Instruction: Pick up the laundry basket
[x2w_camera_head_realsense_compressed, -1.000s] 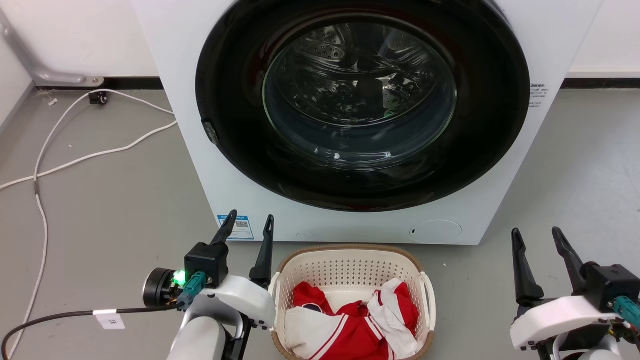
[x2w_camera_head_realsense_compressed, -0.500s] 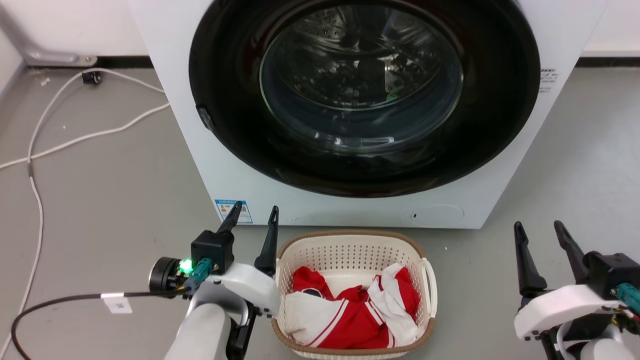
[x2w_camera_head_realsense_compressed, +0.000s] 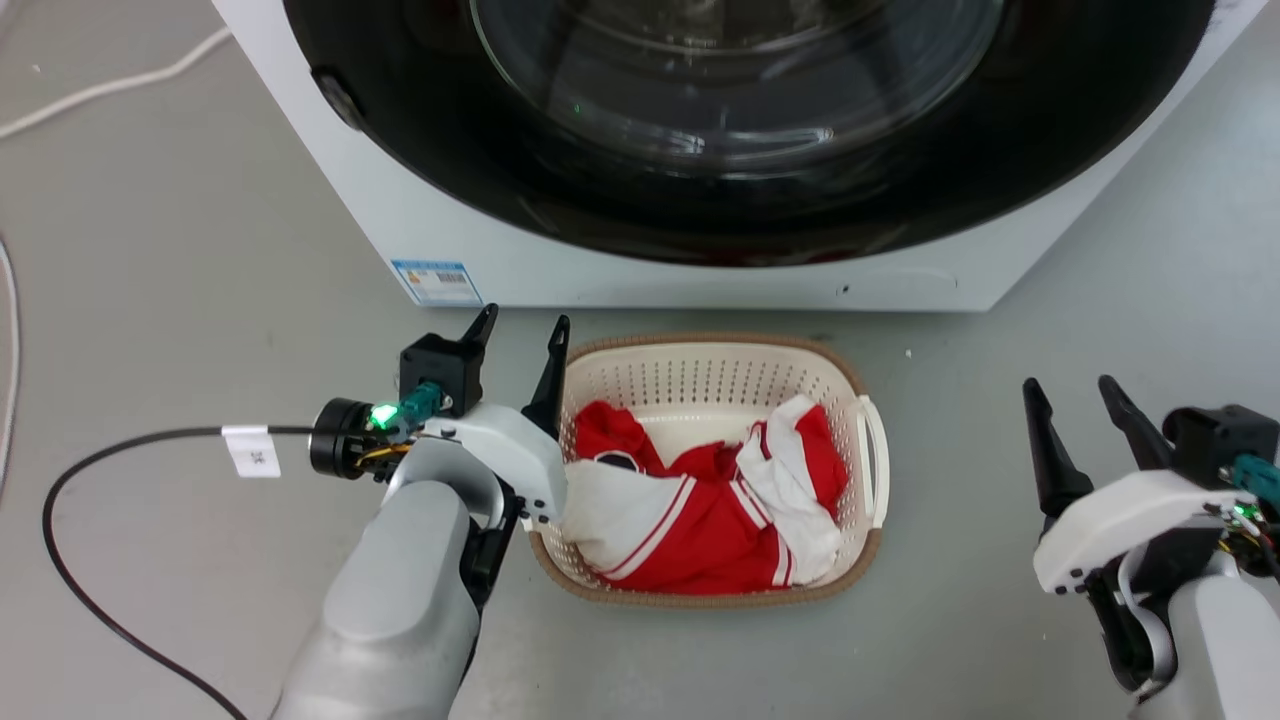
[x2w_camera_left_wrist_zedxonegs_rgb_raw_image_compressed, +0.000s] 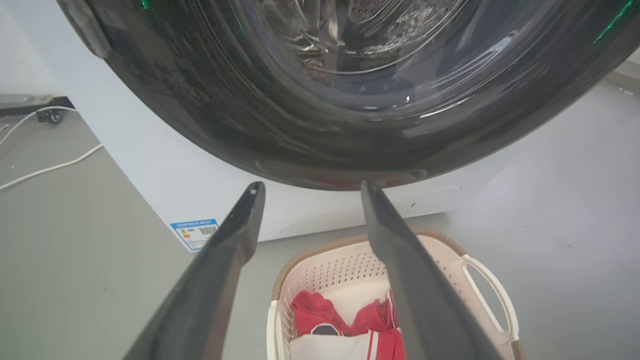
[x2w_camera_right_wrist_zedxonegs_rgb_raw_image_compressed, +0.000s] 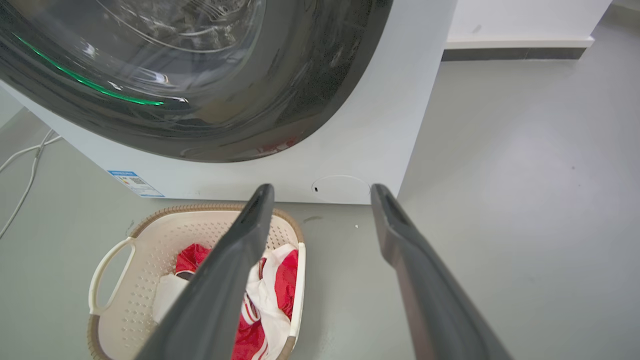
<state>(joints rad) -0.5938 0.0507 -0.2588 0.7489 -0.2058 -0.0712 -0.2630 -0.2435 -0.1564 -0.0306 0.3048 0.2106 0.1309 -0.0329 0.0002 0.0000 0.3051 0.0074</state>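
Cream laundry basket (x2w_camera_head_realsense_compressed: 700, 375) holds red-and-white clothing (x2w_camera_head_realsense_compressed: 700, 530), possibly one garment, on grey floor (x2w_camera_head_realsense_compressed: 200, 250). Left gripper (x2w_camera_head_realsense_compressed: 526, 318), right gripper (x2w_camera_head_realsense_compressed: 1067, 385): fingers parted, empty.

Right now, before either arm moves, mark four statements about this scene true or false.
1. The laundry basket stands on the floor before the washing machine. True.
2. The basket is empty. False: red and white clothes lie in it.
3. The left gripper is shut on a handle. False: it is open, holding nothing.
4. The right gripper is open, apart from the basket. True.
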